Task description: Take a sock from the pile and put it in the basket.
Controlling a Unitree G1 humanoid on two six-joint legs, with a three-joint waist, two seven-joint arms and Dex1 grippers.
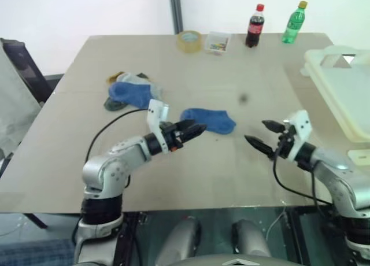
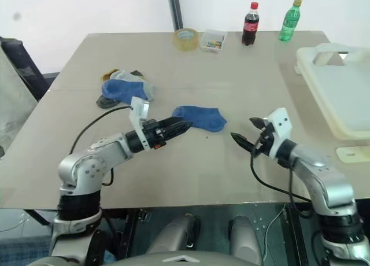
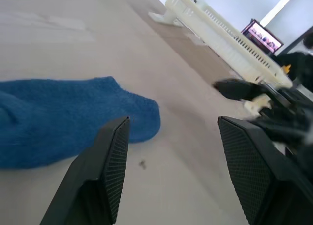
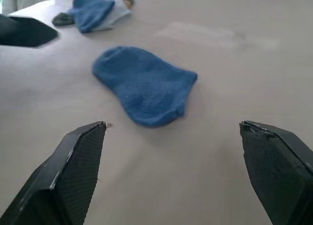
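A single blue sock [image 1: 211, 120] lies flat on the table, apart from the pile [image 1: 130, 92] of blue, grey and mustard socks behind it to the left. My left gripper [image 1: 193, 129] sits just left of the sock's near end, open, with nothing between its fingers. In the left wrist view the sock [image 3: 73, 117] lies beside and beyond the left finger. My right gripper [image 1: 260, 134] hovers to the sock's right, wide open and empty, facing the sock [image 4: 144, 90]. The cream-white basket [image 1: 347, 87] stands at the table's right edge.
At the table's far edge stand a tape roll [image 1: 189, 41], a small clear box [image 1: 218, 43], a cola bottle [image 1: 255, 26] and a green bottle [image 1: 294, 22]. A dark chair [image 1: 23, 69] is off the table's left side.
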